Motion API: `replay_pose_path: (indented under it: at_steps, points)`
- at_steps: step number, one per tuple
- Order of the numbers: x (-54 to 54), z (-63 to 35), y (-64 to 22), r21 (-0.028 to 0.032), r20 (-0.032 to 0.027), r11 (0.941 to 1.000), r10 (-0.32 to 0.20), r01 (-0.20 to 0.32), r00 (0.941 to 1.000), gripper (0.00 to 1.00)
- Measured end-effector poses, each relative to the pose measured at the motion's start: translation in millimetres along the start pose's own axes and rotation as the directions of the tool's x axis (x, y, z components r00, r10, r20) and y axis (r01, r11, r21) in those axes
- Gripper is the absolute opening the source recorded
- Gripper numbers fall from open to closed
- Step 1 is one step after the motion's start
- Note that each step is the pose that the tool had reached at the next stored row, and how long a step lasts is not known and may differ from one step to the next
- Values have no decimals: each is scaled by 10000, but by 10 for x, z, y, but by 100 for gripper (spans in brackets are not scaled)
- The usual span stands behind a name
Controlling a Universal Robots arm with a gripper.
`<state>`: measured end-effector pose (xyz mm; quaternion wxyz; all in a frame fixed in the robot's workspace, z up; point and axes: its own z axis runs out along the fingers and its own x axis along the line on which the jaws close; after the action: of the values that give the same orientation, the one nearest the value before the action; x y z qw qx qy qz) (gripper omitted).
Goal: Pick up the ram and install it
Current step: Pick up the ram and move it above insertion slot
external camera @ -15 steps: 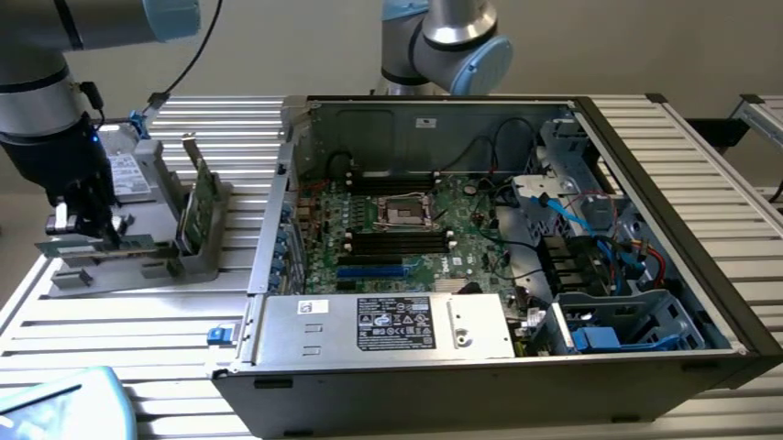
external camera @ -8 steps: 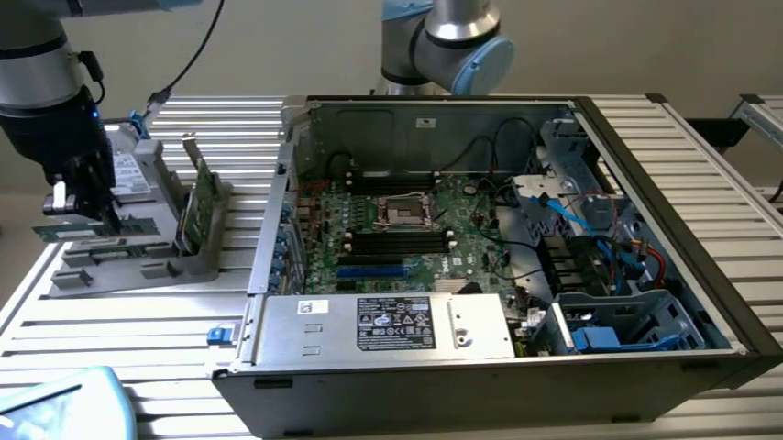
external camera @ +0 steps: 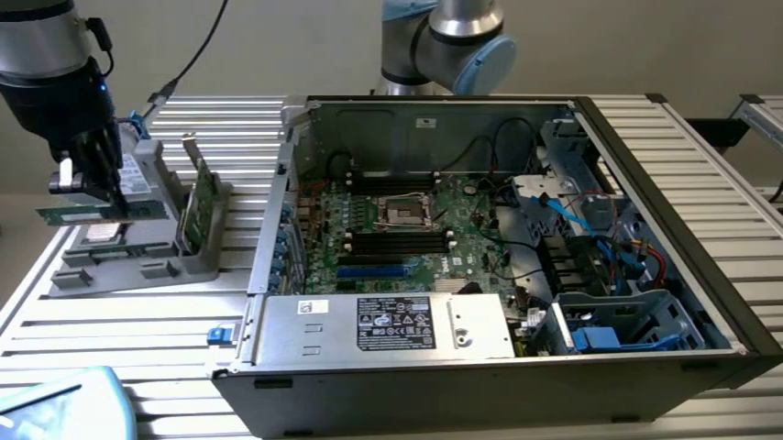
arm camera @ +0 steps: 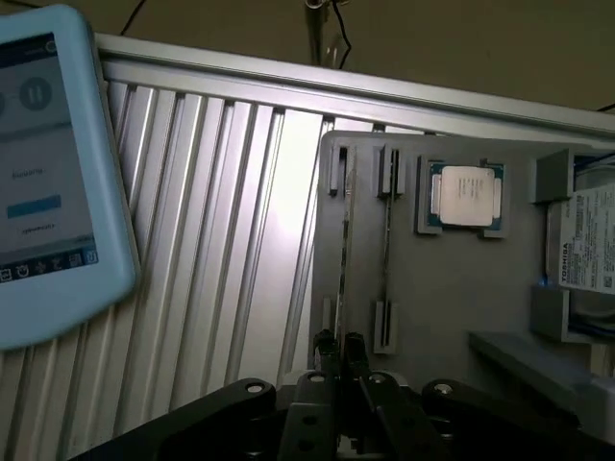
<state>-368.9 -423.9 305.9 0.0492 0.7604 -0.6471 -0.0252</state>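
Ribbed aluminium-slat table (external camera: 159, 302), plain wall behind. On it we see an open metal case (external camera: 685, 275) lying on its side so the motherboard (external camera: 404, 229) faces up, which we judge makes its slots reachable from above. At the exterior view's left sits a grey moulded holder (external camera: 135, 266), matte plastic with upright clips that keep parts on edge for a pinch grasp. A broader green card (external camera: 202, 197) with a metal bracket stands in it. The gripper (external camera: 108, 197) hangs above the holder, clenched on the ram (external camera: 68, 216). We read it as a long thin green stick held level and on edge, gripped right of its middle in the exterior view so the left end sticks out farther. It is apart from the holder, up in the air, well to the exterior view's left of the case and not yet over the board. In the wrist view the black fingertips (arm camera: 327, 341) are pinched close together above the holder's narrow grooves. We cannot tell for sure whether the thin line running from them is the stick's edge. That view also shows a square silver processor (arm camera: 466, 195) seated in its own pocket of the holder and a labelled drive (arm camera: 586, 250) beside it. A pale blue tablet (arm camera: 48, 173) with rounded corners lies on the slats. In the case, the long dark slots (external camera: 398, 243) near the socket look empty. A shiny steel power supply (external camera: 391, 323) sits along the near edge.
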Motion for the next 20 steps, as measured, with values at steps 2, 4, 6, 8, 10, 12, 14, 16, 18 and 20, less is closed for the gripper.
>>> replay_pose_path:
  at_steps: [2,4,6,8,10,12,14,16,18,20]
  points:
    - [14,-78,-52,-5,25,10000,-3,3,10000,14]
    - [30,-155,-108,-12,56,10000,-7,7,10000,14]
    - [45,-232,-163,-23,86,10000,-10,10,10000,14]
    - [61,-309,-219,-34,118,10000,-13,14,9999,14]
    - [74,-371,-271,-41,162,10000,-19,19,9999,14]
    - [89,-422,-322,-58,206,10000,-24,26,9998,14]
    - [105,-457,-375,-71,249,10000,-28,30,9997,14]
    - [125,-487,-435,-76,288,10000,-32,34,9996,14]
    - [144,-514,-499,-76,327,10000,-37,40,9995,14]
    - [163,-541,-562,-78,367,10000,-41,44,9993,14]
